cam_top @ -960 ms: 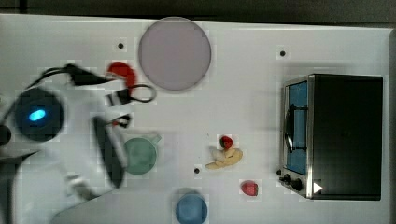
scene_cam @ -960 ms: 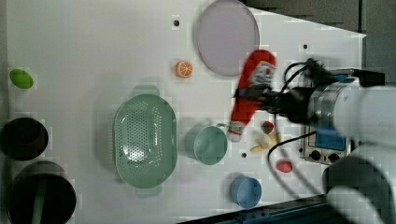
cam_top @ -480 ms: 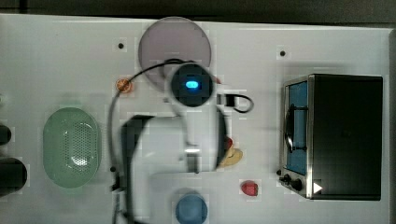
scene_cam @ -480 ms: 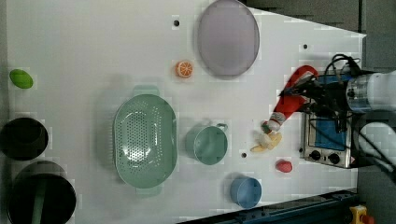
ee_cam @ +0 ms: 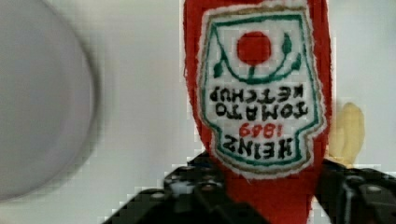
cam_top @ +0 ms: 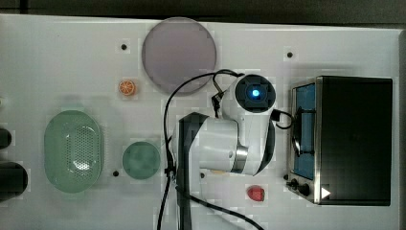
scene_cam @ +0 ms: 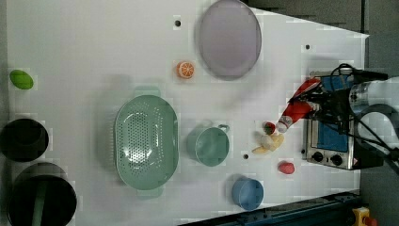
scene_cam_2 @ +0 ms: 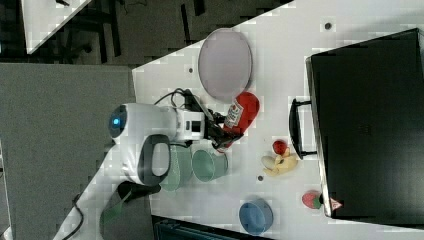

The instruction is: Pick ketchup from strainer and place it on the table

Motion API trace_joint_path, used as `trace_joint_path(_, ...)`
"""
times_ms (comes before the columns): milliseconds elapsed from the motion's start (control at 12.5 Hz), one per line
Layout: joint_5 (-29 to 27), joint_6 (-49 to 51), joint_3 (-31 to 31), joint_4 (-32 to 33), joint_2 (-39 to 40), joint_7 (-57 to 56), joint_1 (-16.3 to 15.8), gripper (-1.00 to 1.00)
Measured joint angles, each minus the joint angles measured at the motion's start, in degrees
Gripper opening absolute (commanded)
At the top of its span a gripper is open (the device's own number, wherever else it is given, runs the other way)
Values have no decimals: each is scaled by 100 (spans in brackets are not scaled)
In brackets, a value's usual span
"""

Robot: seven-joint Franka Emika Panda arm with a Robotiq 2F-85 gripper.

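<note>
- One large white flat table (cam_top: 57,57) with a few small dark holes carries everything.
- One black boxy toaster oven (cam_top: 352,139) with a blue-tinted door stands at the top view's right edge.
- One white robot arm (cam_top: 230,139) reaches over the middle of the table, trailing black cables.
- One round lilac-grey plate (cam_top: 179,52) lies near the top view's upper edge.
- One pale green oval plastic strainer (scene_cam: 147,141) with a dotted perforated bottom sits in the left view's left-centre, with nothing in it.
- Two black round containers (scene_cam: 40,202) sit at the left view's left edge, one above the other.
- Two cups: one round darker green cup (scene_cam: 209,146) just beside the strainer, one blue cup (scene_cam: 248,193) near the left view's lower edge.
- One red squeeze ketchup bottle (scene_cam_2: 241,116) with a white dark-printed label is held tilted above the table, well apart from the strainer, between the plate and the oven in the right view; in the left view its white cap points down toward the yellow banana (scene_cam: 268,143).
- One black gripper (scene_cam_2: 220,132) clamps the ketchup bottle near its narrow end, a finger on each side.
- Two red strawberries: one (scene_cam: 269,127) touching the banana, one (scene_cam: 285,167) near the oven.
- One orange slice (scene_cam: 185,69) lies beside the plate.
- One green lime (scene_cam: 21,79) lies at the left view's left edge.
</note>
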State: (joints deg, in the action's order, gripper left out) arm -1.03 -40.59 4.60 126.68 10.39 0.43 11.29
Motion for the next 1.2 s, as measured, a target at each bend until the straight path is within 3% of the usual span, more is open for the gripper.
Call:
trace_joint_path(240,71,-599,116,403,415,-2,-13,99)
trace_joint_path(480,46,-585,168,571,555,-21,-101,100)
trace_joint_path(720,36,176,331,313,106,-21,-124,100)
trace_joint_path(1200,-16,2021,470,-1970,-853,-13,-164,100)
